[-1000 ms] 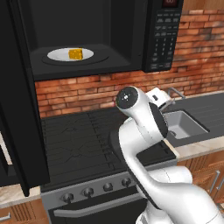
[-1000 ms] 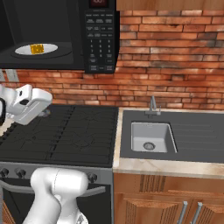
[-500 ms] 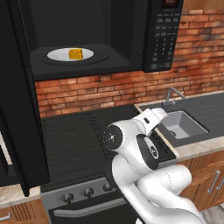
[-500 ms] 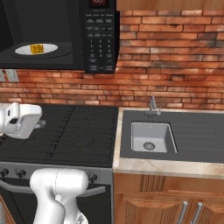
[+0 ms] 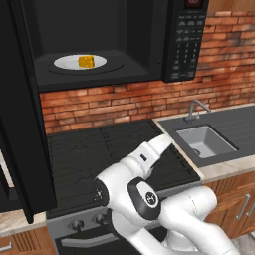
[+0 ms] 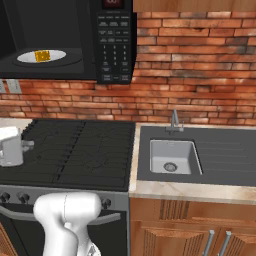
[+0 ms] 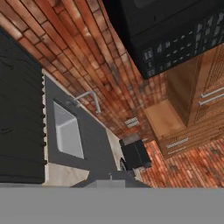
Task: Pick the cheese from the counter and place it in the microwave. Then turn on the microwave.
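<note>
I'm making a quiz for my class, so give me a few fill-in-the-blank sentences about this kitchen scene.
1. The cheese sits on a white ____ inside the microwave.
2. The microwave door is ____.
3. The wall behind the stove is made of ____.
4. The sink lies to the ____ of the stove in the right base view.

Missing words: plate; open; brick; right

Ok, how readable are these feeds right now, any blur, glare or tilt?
Left base view: sharp, evenly lit, cheese clear inside the dark microwave. Right base view: equally crisp, keypad legible, no glare. Hand view: rolled sideways and soft, sink and brick wall slightly blurred.
</note>
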Motion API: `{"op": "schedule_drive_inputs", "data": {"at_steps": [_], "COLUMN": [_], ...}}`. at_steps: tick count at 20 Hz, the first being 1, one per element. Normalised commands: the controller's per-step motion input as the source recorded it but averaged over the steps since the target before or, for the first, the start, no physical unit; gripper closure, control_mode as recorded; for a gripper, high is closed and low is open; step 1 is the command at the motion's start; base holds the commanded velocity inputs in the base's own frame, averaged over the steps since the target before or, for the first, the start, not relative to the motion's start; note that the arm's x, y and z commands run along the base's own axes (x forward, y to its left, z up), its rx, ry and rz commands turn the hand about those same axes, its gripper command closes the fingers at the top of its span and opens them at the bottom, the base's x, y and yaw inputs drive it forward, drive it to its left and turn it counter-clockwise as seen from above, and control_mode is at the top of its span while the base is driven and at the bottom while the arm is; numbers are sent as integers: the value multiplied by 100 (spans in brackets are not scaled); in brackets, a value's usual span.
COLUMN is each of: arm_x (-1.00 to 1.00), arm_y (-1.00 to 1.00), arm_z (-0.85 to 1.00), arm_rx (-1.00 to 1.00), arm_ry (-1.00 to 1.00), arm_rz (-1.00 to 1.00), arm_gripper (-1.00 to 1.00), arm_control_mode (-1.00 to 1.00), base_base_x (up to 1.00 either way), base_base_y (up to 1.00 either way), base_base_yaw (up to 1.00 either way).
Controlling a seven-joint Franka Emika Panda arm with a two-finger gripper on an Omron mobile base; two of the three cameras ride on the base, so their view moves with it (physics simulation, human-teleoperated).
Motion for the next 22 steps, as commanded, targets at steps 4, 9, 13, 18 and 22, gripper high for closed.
{"op": "schedule_drive_inputs", "data": {"at_steps": [4, 9, 13, 18, 22], "arm_x": [-3, 0, 0, 0, -2], "arm_y": [63, 58, 69, 61, 59], "arm_z": [8, 0, 0, 1, 0], "arm_rx": [-13, -11, -7, -5, -4], "arm_ry": [0, 0, 3, 2, 0], "arm_rz": [-7, -8, -9, -11, -13], "arm_gripper": [100, 100, 100, 100, 100], "arm_control_mode": [-100, -100, -100, -100, -100], "base_base_x": [0, 0, 0, 0, 0], "base_base_y": [0, 0, 0, 0, 0], "base_base_yaw": [0, 0, 0, 0, 0]}}
